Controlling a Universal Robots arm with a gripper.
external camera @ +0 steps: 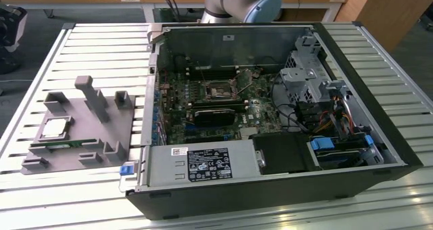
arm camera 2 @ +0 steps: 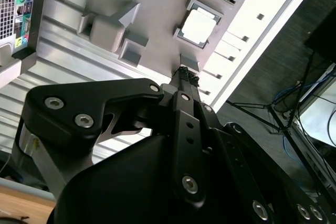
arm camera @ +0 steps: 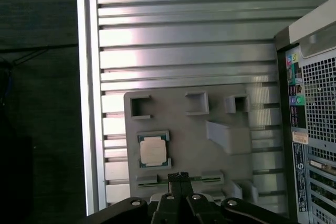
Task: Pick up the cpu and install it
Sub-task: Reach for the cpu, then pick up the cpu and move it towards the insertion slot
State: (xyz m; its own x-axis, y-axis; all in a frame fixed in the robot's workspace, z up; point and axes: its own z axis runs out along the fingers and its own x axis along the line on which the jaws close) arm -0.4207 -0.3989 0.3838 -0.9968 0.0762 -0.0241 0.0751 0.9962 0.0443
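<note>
Slatted metal table (external camera: 101, 47), open computer case (external camera: 237, 199) on it. On a grey tray (external camera: 81, 131) beside the case lay the cpu (external camera: 54, 128), untouched. Over the tray hung the gripper (arm camera: 179, 176), tips closed together, holding nothing. Pickup and install both left to do

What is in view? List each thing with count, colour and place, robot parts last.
Flat square silvery metal-topped cpu: one, silver-grey, in a tray pocket.
Grey plastic holder tray: one, grey, on table, exterior view's left.
Long green memory stick: one, green, on tray beside cpu.
Open black computer case: one, black, on table beside tray.
Slatted metal table: one, silver, under everything.
Robot arm: one, grey-blue, behind case.
Gripper: one, black, above tray, jaws shut.
</note>
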